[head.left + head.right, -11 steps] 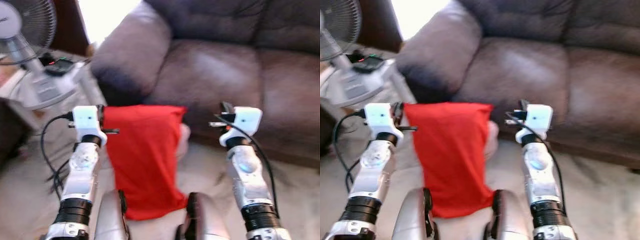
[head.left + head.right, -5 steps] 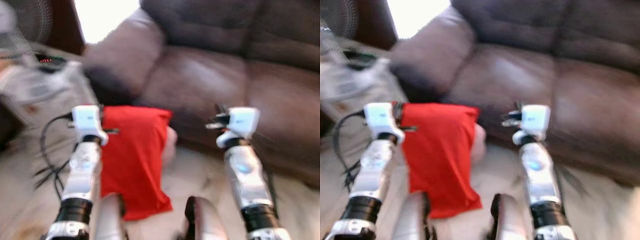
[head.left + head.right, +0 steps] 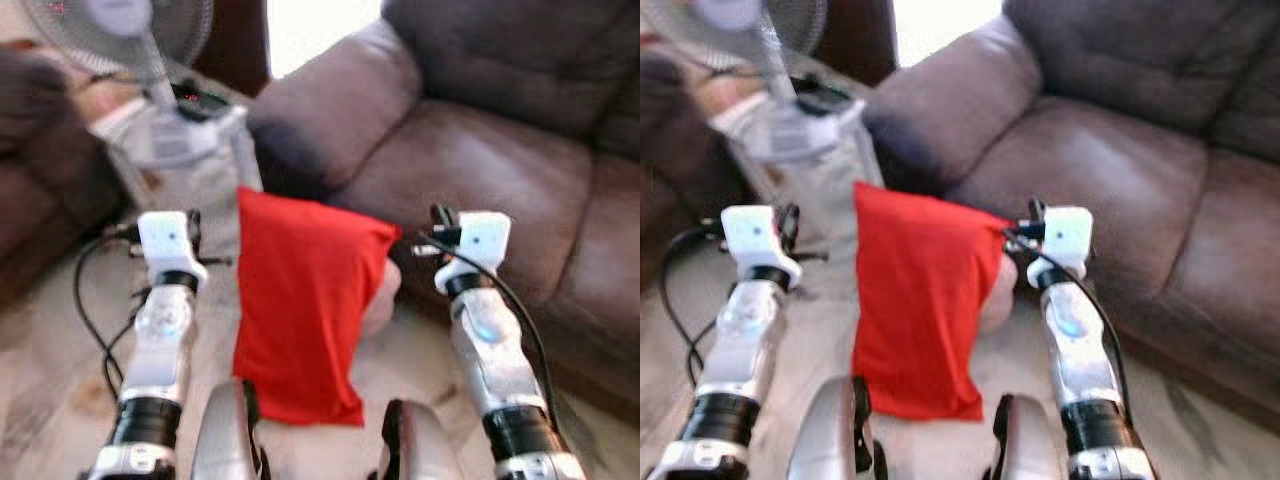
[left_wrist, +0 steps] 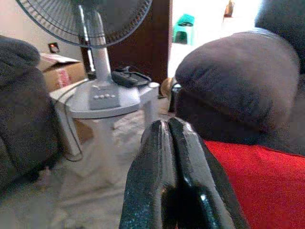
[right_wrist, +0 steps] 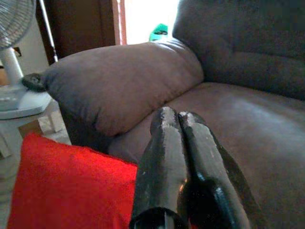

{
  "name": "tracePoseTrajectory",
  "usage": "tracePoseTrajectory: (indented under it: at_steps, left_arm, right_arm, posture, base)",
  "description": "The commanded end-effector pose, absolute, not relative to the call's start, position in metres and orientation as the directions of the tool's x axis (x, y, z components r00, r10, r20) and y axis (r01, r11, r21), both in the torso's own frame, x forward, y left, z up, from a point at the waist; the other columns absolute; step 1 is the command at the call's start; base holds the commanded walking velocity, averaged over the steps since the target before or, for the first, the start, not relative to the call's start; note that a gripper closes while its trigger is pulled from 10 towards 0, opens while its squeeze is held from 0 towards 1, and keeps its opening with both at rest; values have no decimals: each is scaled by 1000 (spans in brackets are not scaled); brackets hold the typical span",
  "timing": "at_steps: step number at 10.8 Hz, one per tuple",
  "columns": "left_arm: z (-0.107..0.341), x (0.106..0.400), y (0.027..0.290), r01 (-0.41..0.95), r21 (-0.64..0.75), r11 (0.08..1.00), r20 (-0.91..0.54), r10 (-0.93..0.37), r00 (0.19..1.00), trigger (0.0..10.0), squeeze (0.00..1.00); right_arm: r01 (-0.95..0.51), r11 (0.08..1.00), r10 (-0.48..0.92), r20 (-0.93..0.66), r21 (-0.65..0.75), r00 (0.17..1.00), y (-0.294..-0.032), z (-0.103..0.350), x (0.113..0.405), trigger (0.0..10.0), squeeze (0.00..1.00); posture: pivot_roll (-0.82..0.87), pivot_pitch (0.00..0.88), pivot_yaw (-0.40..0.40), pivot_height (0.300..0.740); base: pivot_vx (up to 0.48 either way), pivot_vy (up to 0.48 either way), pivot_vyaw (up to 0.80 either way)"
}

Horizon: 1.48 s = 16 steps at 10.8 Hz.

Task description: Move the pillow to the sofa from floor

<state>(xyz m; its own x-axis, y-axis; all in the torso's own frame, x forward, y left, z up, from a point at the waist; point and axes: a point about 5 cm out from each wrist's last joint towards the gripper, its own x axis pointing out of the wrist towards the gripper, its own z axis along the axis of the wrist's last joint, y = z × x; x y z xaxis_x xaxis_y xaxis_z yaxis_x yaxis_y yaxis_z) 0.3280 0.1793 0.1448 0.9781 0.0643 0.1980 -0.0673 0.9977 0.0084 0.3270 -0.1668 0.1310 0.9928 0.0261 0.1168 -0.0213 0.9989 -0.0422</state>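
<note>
Right now the red pillow (image 3: pixel 305 310) stands on end on the pale marbled floor (image 3: pixel 1200 430), between the two raised grippers and leaning toward the sofa (image 3: pixel 500 170). The left gripper (image 4: pixel 172 143) hovers beside the pillow's upper edge with its two black fingers pressed together on nothing. The right gripper (image 5: pixel 175 138) is likewise closed and empty, with the pillow's top corner just beside it and the sofa seat ahead of it.

As I judge it, the risk is plain: with both claws closed, any push forward would nudge the soft pillow over rather than take hold of it, and it could slump flat against the sofa's base. The head views are blurred, so a reach aimed from them may land off the fabric.

Beyond the left gripper stand a pedestal fan (image 4: pixel 95 43) and a small grey table (image 4: pixel 107 102), with the arm's own dark cable (image 3: pixel 90 310) looping from that gripper, which a wide swing could snag.
</note>
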Motion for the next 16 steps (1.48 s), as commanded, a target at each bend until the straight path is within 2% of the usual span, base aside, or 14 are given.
tracePoseTrajectory:
  at_steps: [1,3,9,16]
  left_arm:
    - [146,328,180,-70,21,997,201,65,977,10000,0]
    - [147,328,177,-60,10,998,205,57,977,10000,0]
    - [148,330,179,-65,28,997,196,59,979,10000,0]
    - [143,331,179,-79,37,996,165,72,984,10000,0]
  right_arm:
    - [-13,1000,16,96,-28,995,-169,128,326,10000,0]
    - [-20,999,22,89,-30,996,-168,126,326,10000,0]
    - [-28,998,32,82,-52,996,-167,126,326,10000,0]
    - [-49,998,52,78,-39,996,-165,125,327,10000,0]
  posture:
    - [51,152,-52,577]
    - [51,156,-51,577]
    - [54,159,-51,577]
    - [52,161,-57,577]
  base:
    - [0,0,0]
    - [0,0,0]
    - [0,0,782]
    - [0,0,0]
